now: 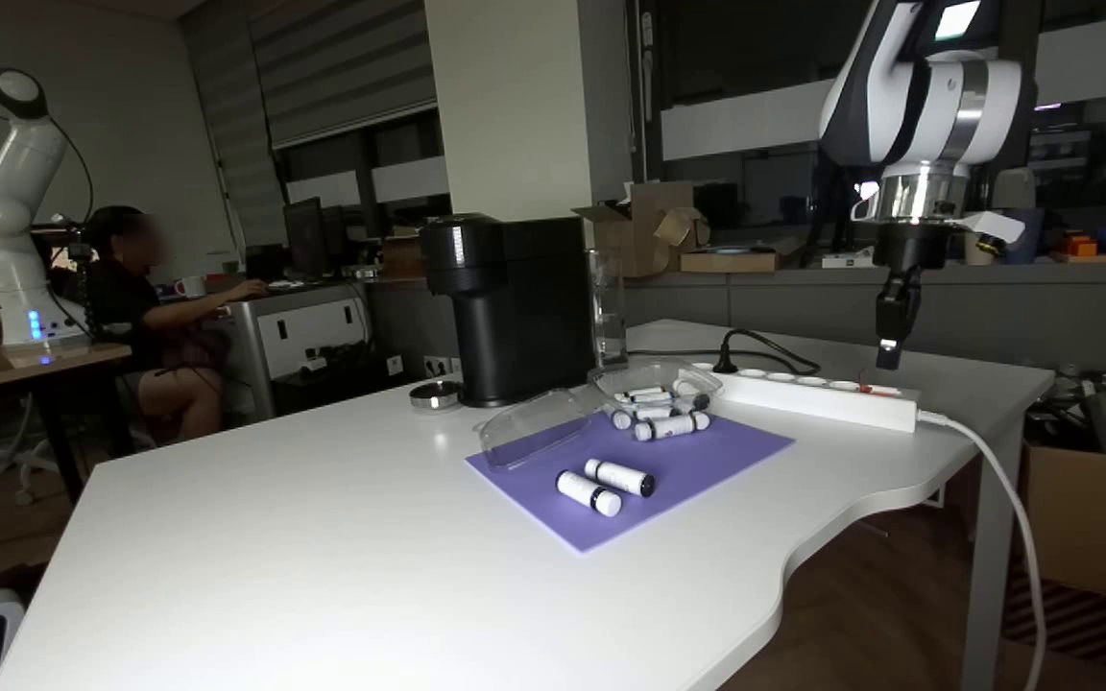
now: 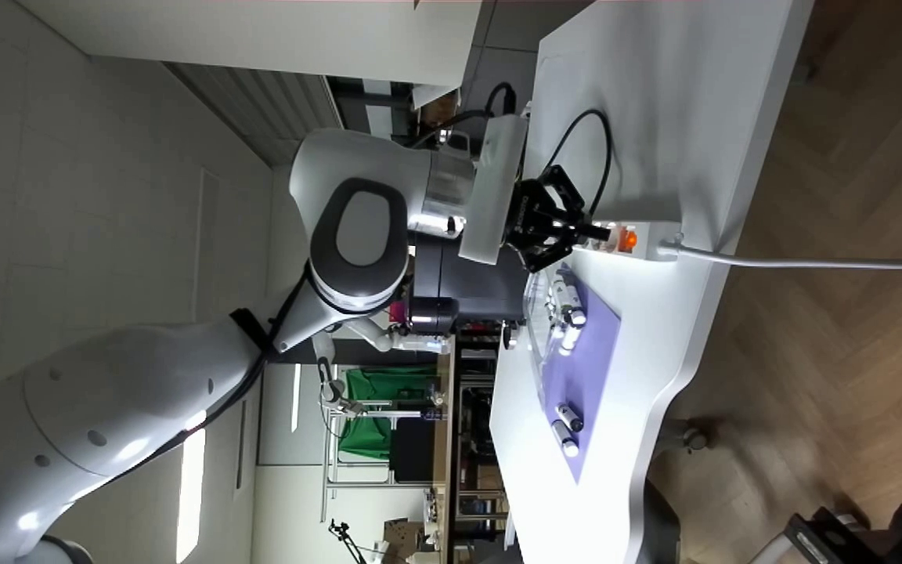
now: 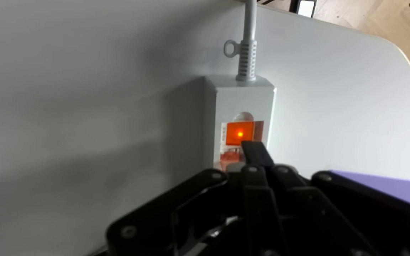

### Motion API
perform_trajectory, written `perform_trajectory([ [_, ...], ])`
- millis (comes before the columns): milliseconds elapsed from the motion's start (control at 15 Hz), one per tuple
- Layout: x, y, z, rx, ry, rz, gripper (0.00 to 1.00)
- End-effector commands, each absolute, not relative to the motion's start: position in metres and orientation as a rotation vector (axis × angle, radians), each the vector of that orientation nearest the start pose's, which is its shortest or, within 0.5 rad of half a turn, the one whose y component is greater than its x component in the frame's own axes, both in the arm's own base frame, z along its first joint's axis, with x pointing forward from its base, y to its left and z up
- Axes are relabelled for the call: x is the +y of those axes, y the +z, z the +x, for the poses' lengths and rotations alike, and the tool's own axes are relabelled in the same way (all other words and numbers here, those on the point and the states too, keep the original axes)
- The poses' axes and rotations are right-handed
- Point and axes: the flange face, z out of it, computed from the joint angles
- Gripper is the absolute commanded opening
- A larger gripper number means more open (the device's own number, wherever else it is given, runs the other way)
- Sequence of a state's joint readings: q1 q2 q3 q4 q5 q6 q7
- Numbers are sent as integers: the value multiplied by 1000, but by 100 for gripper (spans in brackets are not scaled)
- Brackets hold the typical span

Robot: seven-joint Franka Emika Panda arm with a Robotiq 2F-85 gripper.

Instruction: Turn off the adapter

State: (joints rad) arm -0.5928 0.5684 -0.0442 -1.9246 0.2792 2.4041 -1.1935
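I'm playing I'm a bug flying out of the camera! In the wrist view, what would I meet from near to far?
Black jointed gripper, white plastic power strip with a glowing orange square, smooth white tabletop, pale wooden floor.

The arm (image 2: pixel 146 376) I steer from afar wears a smooth, rounded white shell (image 1: pixel 860 110) dotted with dark round spots (image 2: pixel 97 437), and I can trace a black cable (image 2: pixel 254 377) along it to a black strap (image 2: pixel 251 329), near a dark grey ring (image 2: pixel 398 235) set around a paler oval cap (image 2: pixel 363 227). Towards its end I see a shiny silver collar (image 2: pixel 445 188), a flat white plate (image 2: pixel 494 188) and my all-black pincer (image 2: pixel 596 233), which carries pale lettering (image 2: pixel 522 213) too small for me to read. In the wrist view I make out round grey screw heads (image 3: pixel 128 232) on its slim dark links (image 3: pixel 166 203)
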Motion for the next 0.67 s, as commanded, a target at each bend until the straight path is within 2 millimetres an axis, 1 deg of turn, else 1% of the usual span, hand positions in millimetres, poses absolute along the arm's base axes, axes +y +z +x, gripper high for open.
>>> perform_trajectory([
  [0, -366, 182, 503, -599, -110, -2903, 0],
  [600, -364, 166, 506, -656, -88, -2902, 0],
])
